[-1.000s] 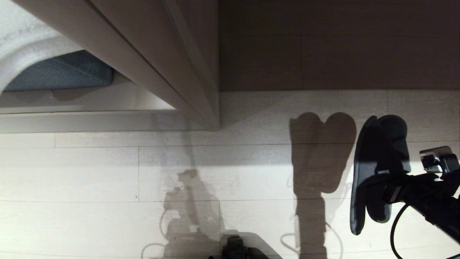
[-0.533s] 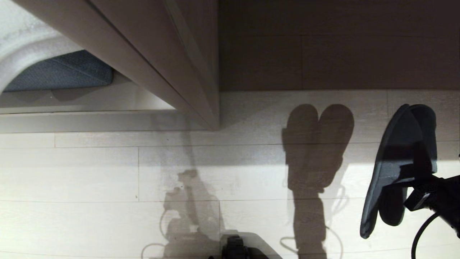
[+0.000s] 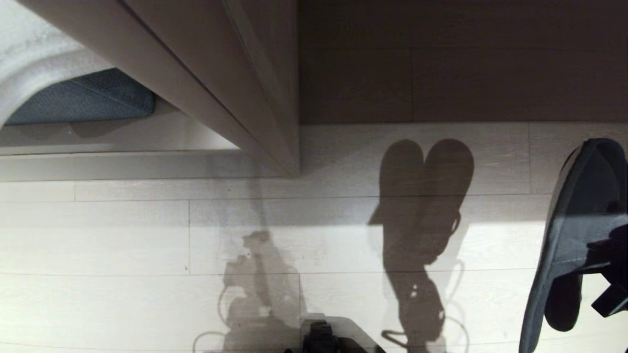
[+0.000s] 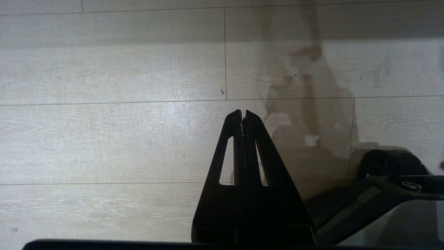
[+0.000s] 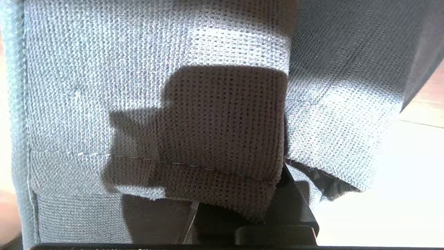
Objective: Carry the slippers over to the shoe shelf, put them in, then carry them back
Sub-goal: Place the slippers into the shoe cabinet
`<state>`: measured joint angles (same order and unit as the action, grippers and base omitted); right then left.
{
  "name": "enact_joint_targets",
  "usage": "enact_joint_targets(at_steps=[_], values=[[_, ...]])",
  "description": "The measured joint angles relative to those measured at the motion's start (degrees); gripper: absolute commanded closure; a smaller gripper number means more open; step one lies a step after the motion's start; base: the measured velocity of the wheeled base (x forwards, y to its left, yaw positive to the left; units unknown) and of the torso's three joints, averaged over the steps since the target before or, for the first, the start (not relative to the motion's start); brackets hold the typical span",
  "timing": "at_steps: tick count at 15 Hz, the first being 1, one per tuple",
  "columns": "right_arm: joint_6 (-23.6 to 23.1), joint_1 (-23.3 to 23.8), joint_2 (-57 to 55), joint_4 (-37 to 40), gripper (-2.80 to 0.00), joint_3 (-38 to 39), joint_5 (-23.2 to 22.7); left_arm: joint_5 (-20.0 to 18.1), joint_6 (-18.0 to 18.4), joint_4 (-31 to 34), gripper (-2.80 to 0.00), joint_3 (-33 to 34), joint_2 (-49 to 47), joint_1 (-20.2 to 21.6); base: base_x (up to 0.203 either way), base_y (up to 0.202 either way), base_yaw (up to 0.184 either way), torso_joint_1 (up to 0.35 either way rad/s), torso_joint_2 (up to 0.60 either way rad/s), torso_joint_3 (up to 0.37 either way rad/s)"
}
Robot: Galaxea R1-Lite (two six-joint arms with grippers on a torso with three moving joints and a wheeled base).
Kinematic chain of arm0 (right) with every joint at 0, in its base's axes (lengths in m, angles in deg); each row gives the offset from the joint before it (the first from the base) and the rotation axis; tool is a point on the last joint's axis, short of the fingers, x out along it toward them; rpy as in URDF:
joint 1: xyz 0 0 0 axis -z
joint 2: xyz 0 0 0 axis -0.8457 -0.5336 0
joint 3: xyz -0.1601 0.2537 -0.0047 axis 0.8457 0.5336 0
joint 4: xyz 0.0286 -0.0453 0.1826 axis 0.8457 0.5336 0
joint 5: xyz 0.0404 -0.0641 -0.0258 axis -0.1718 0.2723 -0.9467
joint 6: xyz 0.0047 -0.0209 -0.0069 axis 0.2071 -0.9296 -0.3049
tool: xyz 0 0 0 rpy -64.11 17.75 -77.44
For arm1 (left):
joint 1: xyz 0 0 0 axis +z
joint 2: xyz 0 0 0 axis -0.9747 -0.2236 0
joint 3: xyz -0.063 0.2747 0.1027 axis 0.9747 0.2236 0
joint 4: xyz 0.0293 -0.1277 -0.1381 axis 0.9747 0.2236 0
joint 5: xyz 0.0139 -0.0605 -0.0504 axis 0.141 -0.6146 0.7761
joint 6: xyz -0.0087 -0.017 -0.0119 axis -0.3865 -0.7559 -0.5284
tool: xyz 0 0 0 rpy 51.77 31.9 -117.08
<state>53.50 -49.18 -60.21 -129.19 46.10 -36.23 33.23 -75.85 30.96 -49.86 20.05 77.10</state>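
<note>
**Slippers held in the air at the right edge**

The right gripper (image 3: 606,274) is at about 4 o'clock in the head view, at the very edge of the picture, and it is clamped on the slippers (image 3: 576,230). The two slippers hang together, standing almost upright above the floor (image 3: 147,235), with their rounded ends pointing to 12 o'clock. They do not touch the floor; their shadow (image 3: 422,196) lies on the pale boards well apart from them, toward the centre. In the right wrist view the grey woven fabric of the slippers (image 5: 138,86) fills nearly the whole picture, just in front of the gripper.

The shoe shelf (image 3: 206,73) is at about 11 o'clock, well apart from the slippers. A blue cushion (image 3: 83,100) lies at 10 o'clock beside it.

The left gripper (image 4: 244,116) is parked high over the floor, its fingers pressed together and holding nothing
</note>
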Motion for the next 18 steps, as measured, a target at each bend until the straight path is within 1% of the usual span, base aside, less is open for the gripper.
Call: enact_joint_targets(at_steps=[4,6,7,9,11,12,15,18], values=[[2.07,-0.35,18.03,21.66,0.00,-4.20,-7.31,0.00,0.01,-0.01,0.00,0.00,0.00,0.00,0.000,0.000,0.000,0.000,0.00,0.000],[2.31,-1.61,26.61,34.28,0.00,-6.44,-12.26,-0.02,0.01,-0.01,0.00,0.00,0.00,0.00,0.000,0.000,0.000,0.000,0.00,0.000],[2.35,-2.67,30.33,39.61,0.00,-6.98,-13.97,-0.02,0.01,0.02,0.00,0.00,0.01,0.00,0.000,0.000,0.000,0.000,0.00,0.000],[2.30,-5.59,36.84,46.82,0.00,-7.37,-14.60,-0.02,0.01,0.00,0.00,0.00,0.01,0.00,0.000,0.000,0.000,0.000,0.00,0.000],[2.30,-7.54,42.98,51.55,0.00,-6.98,-12.77,0.00,0.17,0.00,0.00,0.00,0.01,0.00,0.000,0.000,0.000,0.000,0.00,0.000],[2.63,-7.99,45.38,52.18,0.00,-6.57,-11.45,0.00,0.20,0.00,0.00,0.00,-0.01,0.00,0.000,0.000,0.000,0.000,0.00,0.000],[4.23,-8.55,52.12,52.75,0.00,-4.35,-5.94,0.00,0.17,0.00,0.00,0.00,0.00,0.00,0.000,0.000,0.000,0.000,0.00,0.000],[4.23,-8.57,57.17,51.75,0.00,-0.84,1.43,0.00,0.04,-0.01,0.00,0.00,-0.01,0.00,0.000,0.000,0.000,0.000,0.00,0.000]])
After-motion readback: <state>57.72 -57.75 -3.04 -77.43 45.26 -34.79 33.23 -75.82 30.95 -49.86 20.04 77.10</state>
